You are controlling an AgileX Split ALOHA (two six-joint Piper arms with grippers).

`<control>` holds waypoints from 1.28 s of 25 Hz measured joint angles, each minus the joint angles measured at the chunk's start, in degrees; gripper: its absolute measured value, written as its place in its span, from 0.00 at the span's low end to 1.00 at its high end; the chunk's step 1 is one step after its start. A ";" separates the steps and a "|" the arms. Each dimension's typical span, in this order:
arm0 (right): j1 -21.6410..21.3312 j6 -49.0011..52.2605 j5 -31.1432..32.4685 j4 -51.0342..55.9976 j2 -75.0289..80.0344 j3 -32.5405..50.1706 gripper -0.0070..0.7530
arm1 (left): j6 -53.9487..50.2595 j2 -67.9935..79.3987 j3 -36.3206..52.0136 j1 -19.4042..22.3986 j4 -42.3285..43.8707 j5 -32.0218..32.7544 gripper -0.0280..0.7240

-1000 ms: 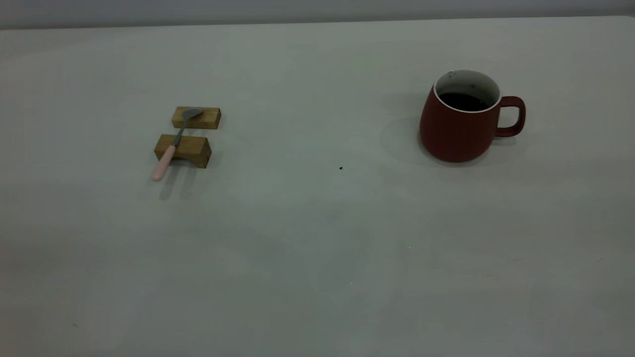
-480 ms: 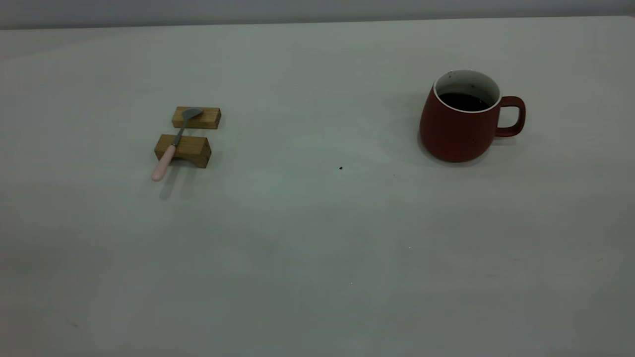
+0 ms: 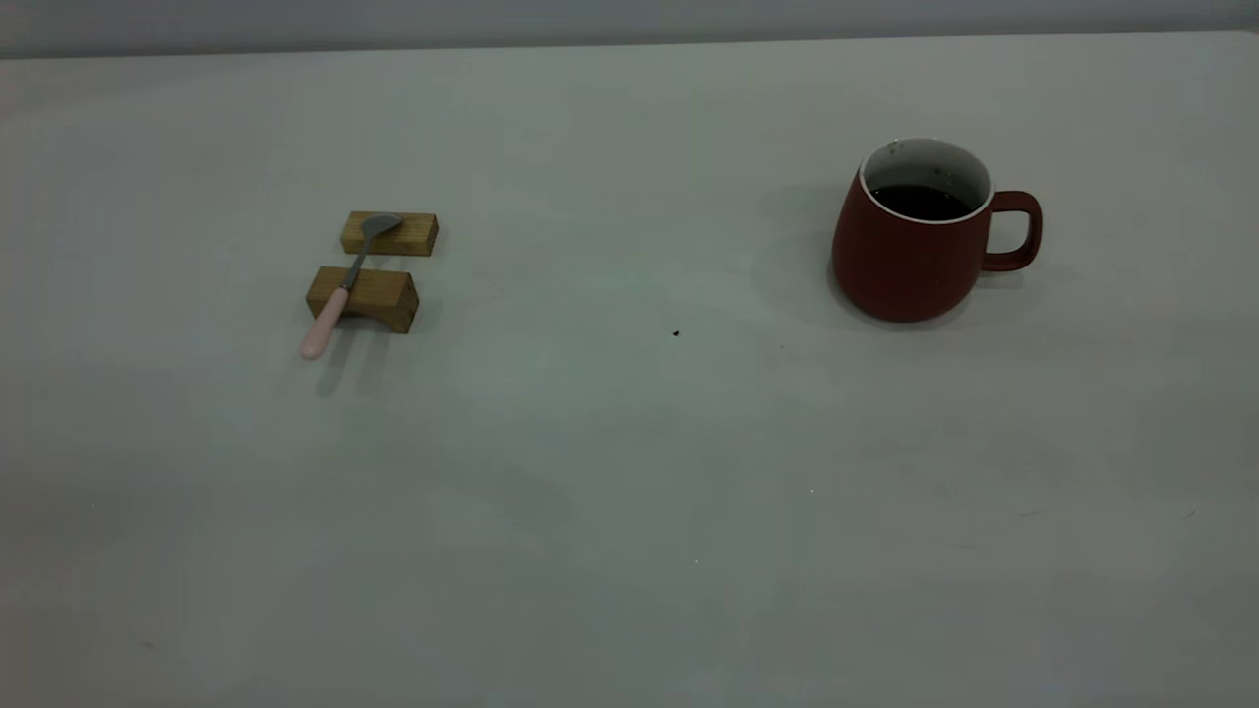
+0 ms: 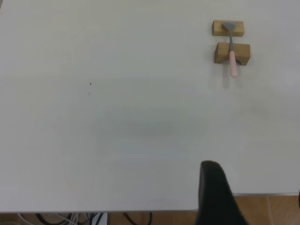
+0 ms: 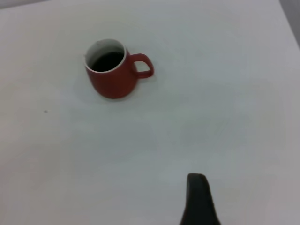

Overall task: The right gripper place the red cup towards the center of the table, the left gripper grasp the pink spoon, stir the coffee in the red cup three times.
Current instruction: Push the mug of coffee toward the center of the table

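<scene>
Far left of the cup (image 3: 920, 246), the spoon (image 3: 344, 285) bridges two blocks (image 3: 374, 265); both grippers are open and empty.

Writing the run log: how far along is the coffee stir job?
Nothing done yet. The red cup sits at the table's right side, not centred. The pink spoon lies across the two wooden blocks, ungrasped. Nothing in hand; only one finger of each gripper shows. Left: move cup, grasp spoon, stir the coffee.
</scene>
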 joint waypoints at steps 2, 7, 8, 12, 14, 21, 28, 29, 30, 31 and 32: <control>0.00 0.21 -1.47 2.72 0.95 -0.05 0.78 | 0.00 0.00 0.00 0.00 0.00 0.00 0.69; 0.00 -6.80 -9.13 6.53 12.54 -0.22 0.78 | 0.00 0.00 0.00 0.00 0.00 0.00 0.69; 0.00 -9.13 -10.89 6.78 15.73 -0.22 0.78 | 0.00 0.00 0.00 0.00 0.00 0.00 0.69; 0.00 -21.19 -20.05 9.49 31.69 -0.22 0.78 | 0.00 0.00 0.00 0.00 0.00 0.00 0.69; 0.00 -27.67 -25.93 11.84 39.88 -0.28 0.78 | 0.00 0.00 0.00 0.00 0.00 0.00 0.69; 0.00 -42.08 -40.94 17.45 69.00 -8.22 0.78 | 0.00 0.00 0.00 0.00 0.00 0.00 0.69; 0.00 -55.99 -42.17 18.04 95.63 -23.76 0.78 | 0.00 0.00 0.00 0.00 0.00 0.00 0.69; 0.00 -58.81 -42.17 18.12 98.39 -25.77 0.78 | 0.00 0.00 0.00 0.00 0.00 0.00 0.69; 0.00 -62.65 -42.17 18.19 101.55 -27.67 0.78 | 0.00 0.00 0.00 0.00 0.00 0.00 0.69; -0.22 -67.02 -42.17 18.24 104.57 -29.48 0.78 | 0.00 0.00 0.00 0.00 0.00 0.00 0.69; -0.45 -71.62 -42.17 18.38 107.40 -30.93 0.78 | 0.00 0.00 0.00 0.00 0.00 0.00 0.69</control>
